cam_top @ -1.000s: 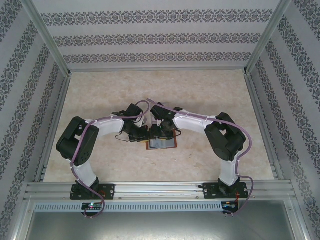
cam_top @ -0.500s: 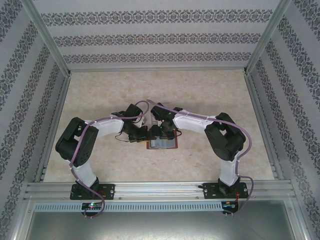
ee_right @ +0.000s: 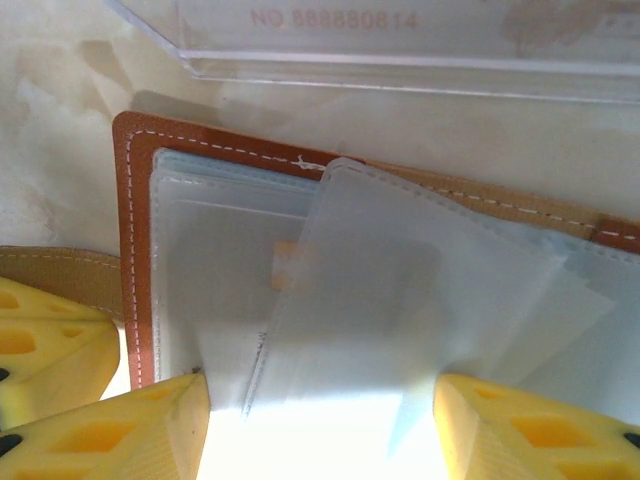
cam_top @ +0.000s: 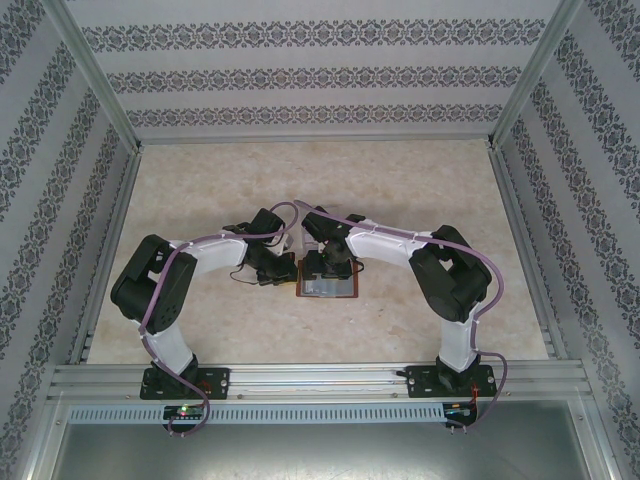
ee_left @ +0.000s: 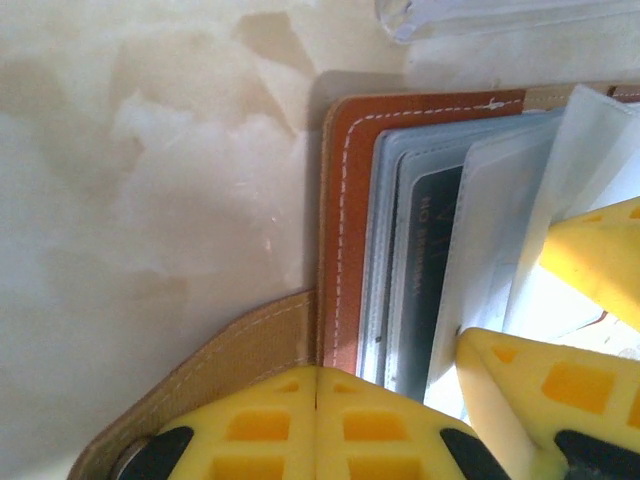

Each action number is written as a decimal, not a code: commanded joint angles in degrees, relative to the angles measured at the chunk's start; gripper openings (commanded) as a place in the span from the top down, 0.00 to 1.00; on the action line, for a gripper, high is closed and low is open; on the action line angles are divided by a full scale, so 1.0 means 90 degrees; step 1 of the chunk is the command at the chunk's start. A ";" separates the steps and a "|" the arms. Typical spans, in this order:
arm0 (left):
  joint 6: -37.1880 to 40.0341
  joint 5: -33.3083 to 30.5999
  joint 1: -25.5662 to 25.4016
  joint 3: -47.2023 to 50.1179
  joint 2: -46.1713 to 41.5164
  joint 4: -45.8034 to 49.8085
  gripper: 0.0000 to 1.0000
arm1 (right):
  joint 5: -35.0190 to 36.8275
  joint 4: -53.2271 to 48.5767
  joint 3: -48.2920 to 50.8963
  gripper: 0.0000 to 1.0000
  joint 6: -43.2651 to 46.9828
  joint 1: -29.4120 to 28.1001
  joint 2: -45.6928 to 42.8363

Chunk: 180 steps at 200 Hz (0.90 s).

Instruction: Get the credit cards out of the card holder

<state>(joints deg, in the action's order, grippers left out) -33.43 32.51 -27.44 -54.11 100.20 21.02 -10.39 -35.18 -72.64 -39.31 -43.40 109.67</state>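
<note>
L gripper (ee_left: 318, 388): clenched, pads flush, no gap; tips down on strap tab (ee_left: 230, 360) at corner of card holder (ee_left: 345, 230). Pinching tab or just pinning it: can't tell. R gripper (ee_right: 320, 395): released, jaws wide apart, straddling one lifted clear sleeve (ee_right: 400, 300) w/o squeezing it; nothing held.

Card holder: lying open on table (cam_top: 200, 190), mid-table btwn both arms, brown leather rim outermost, pale sleeves fanned inside. Clear stand (ee_right: 400, 45) just beyond far edge.

Dark card (ee_left: 435, 270): inside a sleeve near strap-side edge, under upper leaves, looks fully pocketed.

Handling, as a guess: cards prob. light, thin, stiff, slick-faced; snug in pockets, so likely some drag on way out. Sleeves soft & floppy, apt to buckle or come up w/ the card. Holder itself light, likely to slide or lift unless held down, so worth pinning L side. Best hold: short exposed edge at pocket mouth, pads across both faces, straight pull along pocket, no twist. Not sleeve + card together. Pocket mouth not visible, so pull direction unclear.

Count: 1 card holder; 1 strap tab; 1 card seen for sure (dark); whitish one not made out, only faint orange patch (ee_right: 290, 265) thru plastic in R wrist view; sleeves min. 3 leaves, exact no. unclear; 1 clear stand; 2 grippers.
</note>
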 commanded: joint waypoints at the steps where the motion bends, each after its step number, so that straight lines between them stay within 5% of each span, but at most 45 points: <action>1: 0.0013 -0.0052 -0.0078 0.0088 -0.0067 -0.0021 0.94 | 0.0270 -0.0292 -0.0074 0.40 -0.0095 -0.0006 0.0001; 65: 0.0013 -0.0044 -0.0077 0.0113 -0.0041 -0.0056 0.94 | 0.0291 -0.0243 0.0005 0.41 -0.0149 0.0036 0.0068; 180: -0.0055 0.0012 -0.0078 0.0048 -0.0182 -0.0038 0.94 | 0.0008 -0.0093 0.0083 0.75 -0.0149 0.0037 -0.0260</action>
<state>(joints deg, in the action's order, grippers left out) -33.45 32.56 -27.44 -53.84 100.22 20.97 -9.67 -35.62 -72.62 -40.58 -43.22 109.56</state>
